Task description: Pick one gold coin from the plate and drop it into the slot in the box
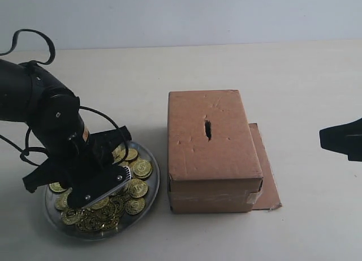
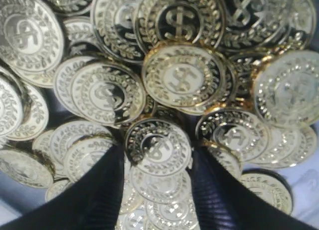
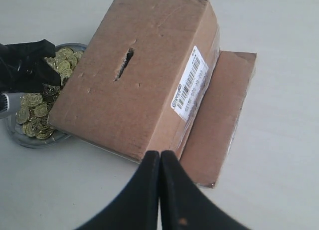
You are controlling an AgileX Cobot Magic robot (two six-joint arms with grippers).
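Note:
The silver plate [image 1: 148,201] at the left holds a heap of gold coins [image 1: 136,188]. My left gripper [image 1: 116,187] is down in the heap. In the left wrist view its two black fingers stand about a coin's width apart, and one gold coin [image 2: 157,147] spans the gap of the left gripper [image 2: 157,155], its edges against both fingers. The brown box [image 1: 212,136] stands right of the plate, its dark slot [image 1: 207,129] in the top face. My right gripper [image 3: 159,156] hangs shut and empty to the right of the box [image 3: 144,75], far from the slot [image 3: 124,63].
A flat cardboard flap [image 1: 266,176] sticks out at the box's right base. A white barcode label [image 3: 189,85] is on the box's side. The left arm's black cables [image 1: 34,46] loop above the plate. The right gripper [image 1: 342,139] sits at the right edge.

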